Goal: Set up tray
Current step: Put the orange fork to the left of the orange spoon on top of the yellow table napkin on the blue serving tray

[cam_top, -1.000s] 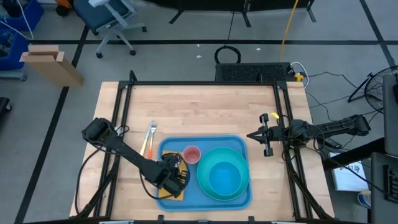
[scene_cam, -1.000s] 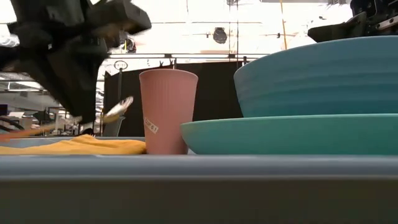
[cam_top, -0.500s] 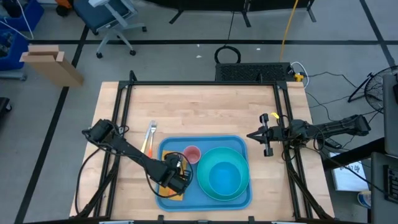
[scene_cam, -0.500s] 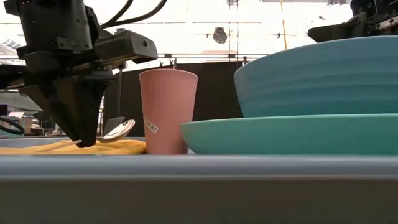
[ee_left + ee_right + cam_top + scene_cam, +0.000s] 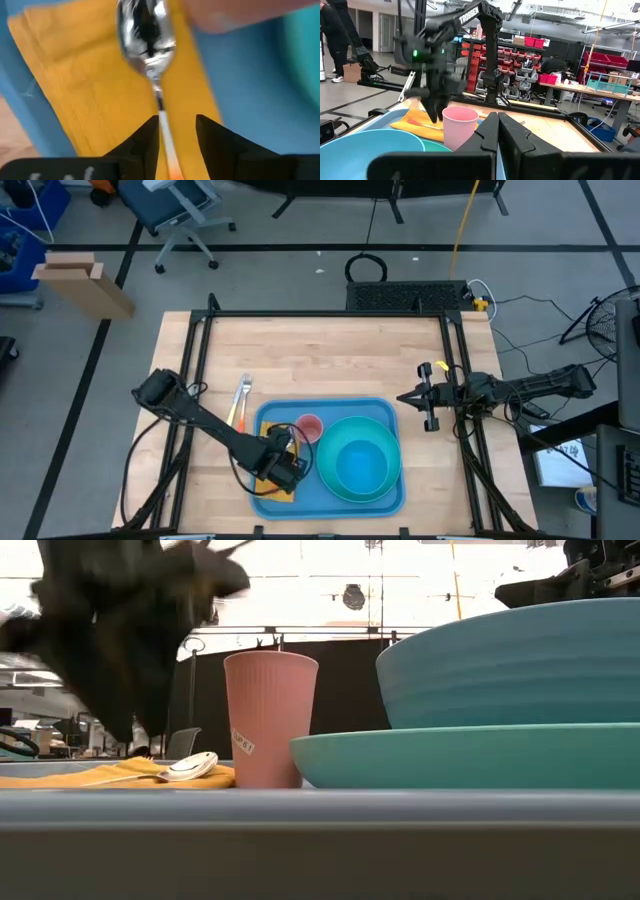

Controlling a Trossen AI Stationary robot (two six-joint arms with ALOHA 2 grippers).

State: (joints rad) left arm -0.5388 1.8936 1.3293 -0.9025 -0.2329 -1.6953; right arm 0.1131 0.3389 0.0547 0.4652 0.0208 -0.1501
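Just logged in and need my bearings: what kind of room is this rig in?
Most likely a robotics lab or workshop: shelves of red parts bins, workbenches, an office chair, and cables on a taped floor.

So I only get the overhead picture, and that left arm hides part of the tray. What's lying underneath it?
Observer: The low view shows a metal spoon lying on a yellow napkin in the tray.
Operator: Is the arm holding the spoon?
Observer: No. In the left wrist view the left gripper is open, its fingers either side of the handle without pinching it.
Operator: And that big teal circle, is it one dish?
Observer: Two. Seen side on, a blue bowl sits on a turquoise plate.
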